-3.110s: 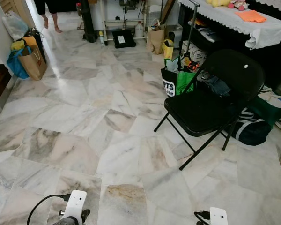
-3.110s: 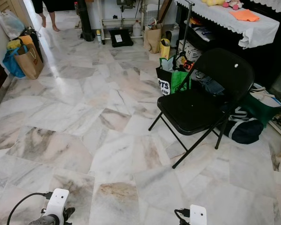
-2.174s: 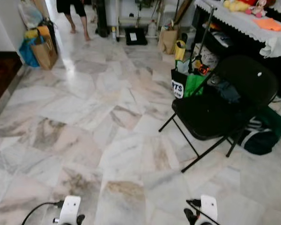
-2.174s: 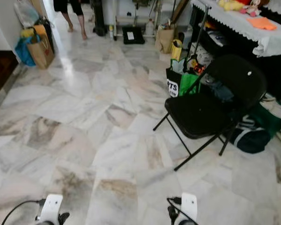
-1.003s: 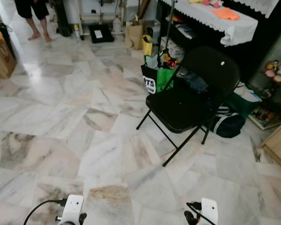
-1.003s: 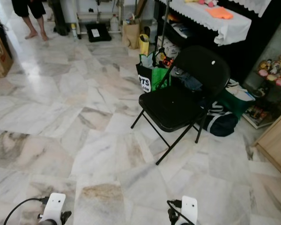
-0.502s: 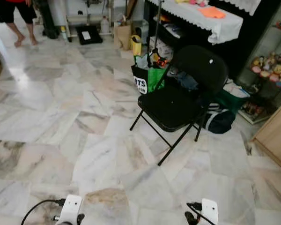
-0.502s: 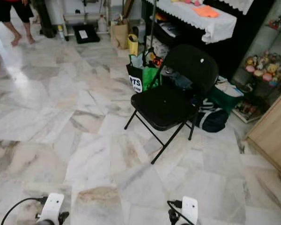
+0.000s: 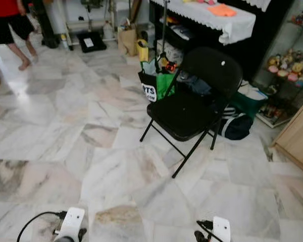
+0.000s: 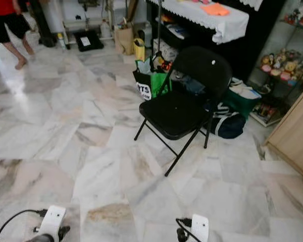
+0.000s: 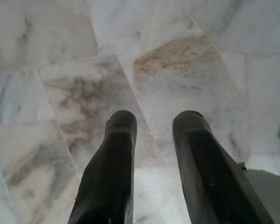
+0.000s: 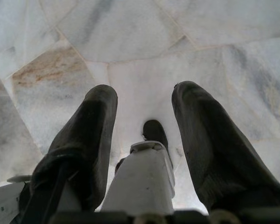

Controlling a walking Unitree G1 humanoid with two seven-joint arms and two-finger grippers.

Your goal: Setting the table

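Observation:
Both arms hang low at the bottom edge of the eye views, the left wrist (image 9: pixel 73 224) and the right wrist (image 9: pixel 219 229) over the marble floor (image 9: pixel 65 131). In the left wrist view my left gripper (image 11: pixel 154 119) is open, its two black fingers (image 11: pixel 116 154) apart with only floor tiles between them. In the right wrist view my right gripper (image 12: pixel 144 95) is open too, holding nothing, pointing down at the floor. A table with a white lace cloth (image 9: pixel 212 17) stands at the back, behind the chair, with an orange cloth (image 9: pixel 222 10) on it.
A black folding chair (image 9: pixel 194 103) stands ahead to the right, with green bags (image 9: pixel 156 85) and a dark duffel bag (image 9: pixel 235 126) around it. A wooden cabinet (image 9: pixel 298 141) is at the right edge. A person's legs (image 9: pixel 15 35) are at the far left. Paper bags (image 9: pixel 129 38) sit further back.
The camera has turned right: the chair has shifted leftward in view, and a cabinet and shelf of figurines came in at the right. The grippers stay hanging.

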